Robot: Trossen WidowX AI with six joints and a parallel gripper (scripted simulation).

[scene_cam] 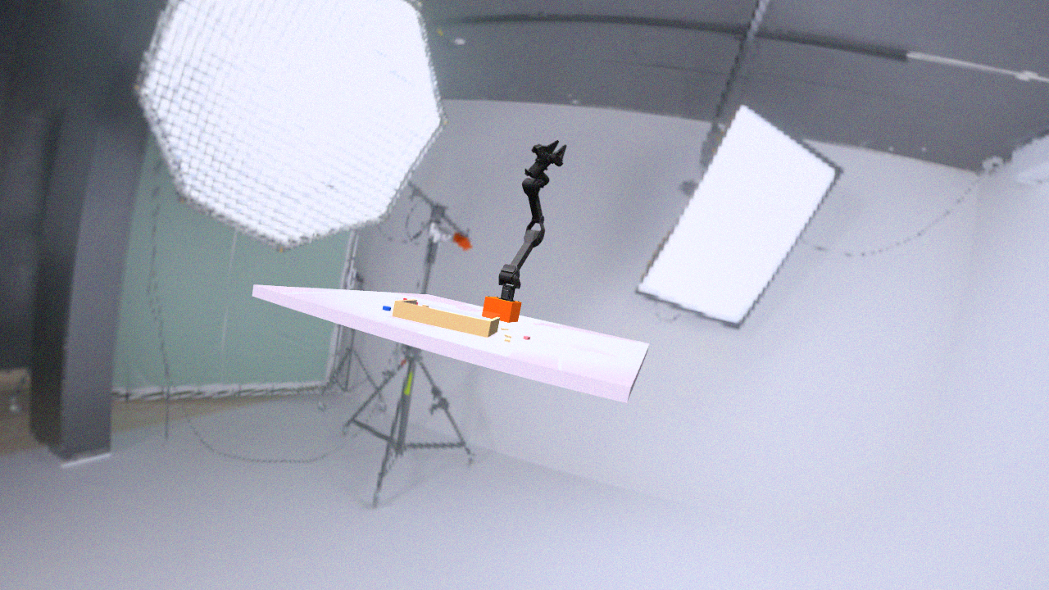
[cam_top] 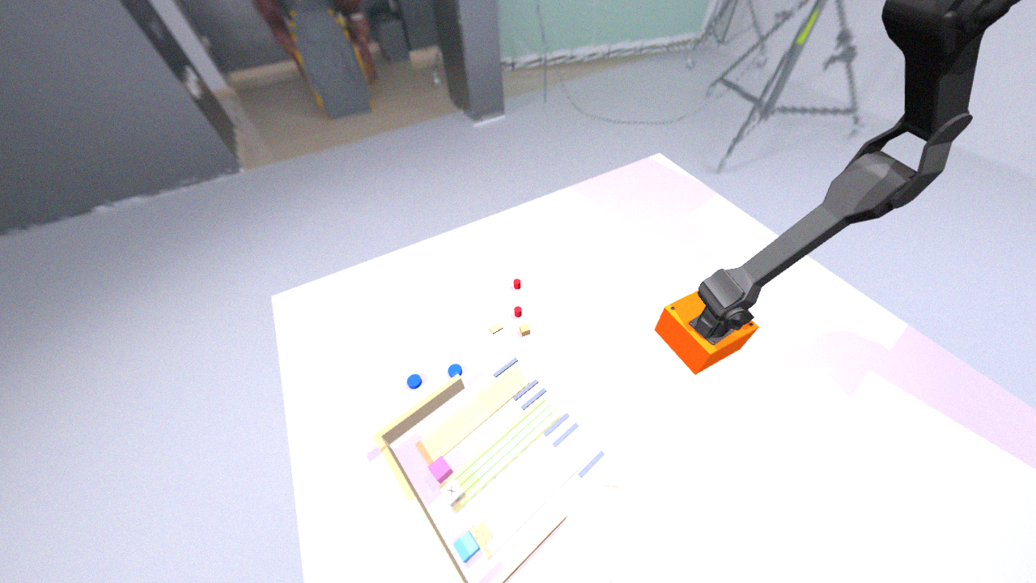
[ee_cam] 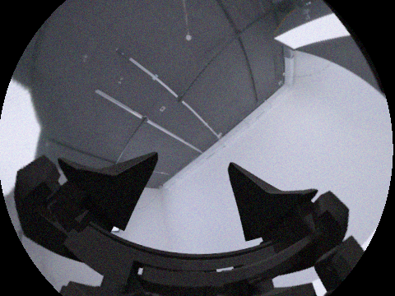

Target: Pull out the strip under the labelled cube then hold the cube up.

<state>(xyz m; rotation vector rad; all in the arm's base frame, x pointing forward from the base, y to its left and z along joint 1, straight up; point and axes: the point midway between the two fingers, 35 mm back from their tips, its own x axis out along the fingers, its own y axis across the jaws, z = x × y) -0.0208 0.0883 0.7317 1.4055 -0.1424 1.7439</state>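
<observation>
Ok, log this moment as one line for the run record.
arm: raised upright above orange base | gripper: open, holding nothing | labelled cube: on its strip in tray | strip: not pulled

the arm (scene_cam: 529,227) stretches nearly upright, its gripper (scene_cam: 550,152) raised high, jaws wide apart and empty

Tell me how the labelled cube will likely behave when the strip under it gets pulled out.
The labelled cube looks small and flat-faced, so it probably slides or rides along, not rolls. The pink cube sits close beside it, so it may bump that. The gripper, open, points away.
</observation>
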